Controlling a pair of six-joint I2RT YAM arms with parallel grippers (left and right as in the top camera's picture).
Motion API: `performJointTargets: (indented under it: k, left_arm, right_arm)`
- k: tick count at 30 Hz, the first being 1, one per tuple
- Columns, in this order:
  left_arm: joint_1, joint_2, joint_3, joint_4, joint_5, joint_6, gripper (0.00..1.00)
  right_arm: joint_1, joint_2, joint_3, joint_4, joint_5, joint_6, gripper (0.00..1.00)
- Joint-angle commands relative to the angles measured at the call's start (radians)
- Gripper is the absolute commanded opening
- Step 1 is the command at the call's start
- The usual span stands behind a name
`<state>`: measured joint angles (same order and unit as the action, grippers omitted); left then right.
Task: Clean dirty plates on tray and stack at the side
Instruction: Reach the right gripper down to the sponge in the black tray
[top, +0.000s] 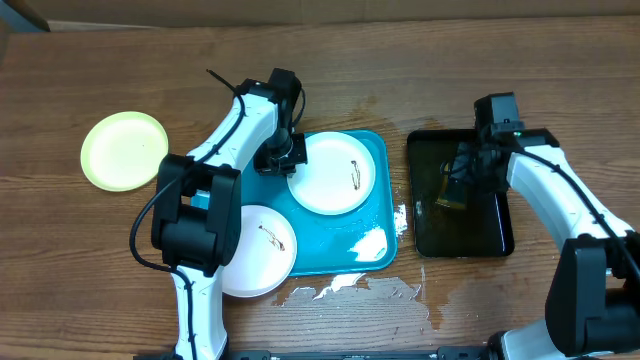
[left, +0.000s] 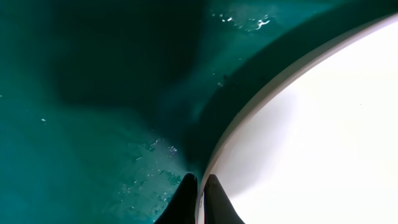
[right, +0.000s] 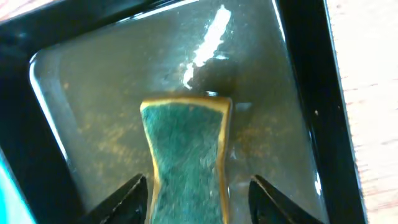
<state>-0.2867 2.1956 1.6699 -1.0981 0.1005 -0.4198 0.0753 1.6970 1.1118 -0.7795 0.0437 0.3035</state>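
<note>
Left gripper (left: 200, 198): the jaws are sitting almost together, pinching the rim of plate 1 (left: 323, 143). The white edge is showing between the two dark fingertips (left: 185, 200).
Plate 1: white, lying flat in the tray (left: 74, 124). Its face is spreading out to one side of the left jaws, with wet teal floor on the other side. A small dark smear (top: 356, 175) is showing on it in the overhead view.
Plate 2 (top: 270, 245): white with a dark smear, lying behind the left jaws. It is partly under the left arm and lapping over the tray edge.
Plate 3 (top: 124, 150): yellow-green, lying on the table (top: 100, 270), off the tray and well apart from both pairs of jaws.
Right gripper (right: 198, 183): the jaws are standing part open and gripping nothing, straddling the sponge (right: 186, 143). One finger is just beside the sponge edge and a clear gap is showing at the other.
Sponge: green face with a yellow edge, lying flat between the right jaws and reaching out ahead of them.
Black tray (right: 311, 62): lying under the right jaws, its floor wet and glaring.
Wet patches (top: 350, 288): white, lying on the table just off the tray rim, between the two grippers.
</note>
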Motion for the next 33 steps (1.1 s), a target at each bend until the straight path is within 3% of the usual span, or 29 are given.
performJointTargets:
  k: [1, 5, 11, 16, 19, 23, 26, 27, 30, 33]
  left_arm:
    - [-0.011, 0.008, -0.014, 0.025, -0.022, -0.031, 0.04]
    - [-0.015, 0.008, -0.014, 0.030, -0.022, -0.031, 0.04]
    - [-0.024, 0.008, -0.014, 0.032, -0.023, -0.031, 0.04]
    - [-0.028, 0.008, -0.014, 0.036, -0.022, -0.031, 0.04]
    - [-0.029, 0.008, -0.014, 0.036, -0.023, -0.031, 0.04]
    - [-0.029, 0.008, -0.014, 0.036, -0.023, -0.031, 0.04]
    - [-0.029, 0.008, -0.014, 0.036, -0.023, -0.030, 0.05]
    - [-0.029, 0.008, -0.014, 0.036, -0.023, -0.030, 0.04]
    - [-0.029, 0.008, -0.014, 0.037, -0.023, -0.030, 0.06]
    - [-0.029, 0.008, -0.014, 0.038, -0.023, -0.034, 0.11]
  right_arm:
    - [0.003, -0.012, -0.037, 0.058, -0.027, 0.007, 0.54]
    - [0.003, 0.002, -0.072, 0.120, -0.038, 0.006, 0.52]
    - [0.008, 0.039, -0.093, 0.167, -0.038, 0.003, 0.41]
    - [0.025, 0.062, -0.093, 0.182, -0.038, 0.003, 0.40]
    - [0.037, 0.086, -0.094, 0.188, -0.038, -0.013, 0.34]
    - [0.043, 0.101, -0.094, 0.201, -0.037, -0.019, 0.14]
    - [0.043, 0.101, -0.093, 0.226, -0.037, -0.019, 0.13]
    - [0.043, 0.101, -0.093, 0.231, -0.037, -0.019, 0.14]
    - [0.043, 0.101, -0.093, 0.232, -0.037, -0.019, 0.48]
    - [0.043, 0.101, -0.093, 0.238, -0.037, -0.042, 0.56]
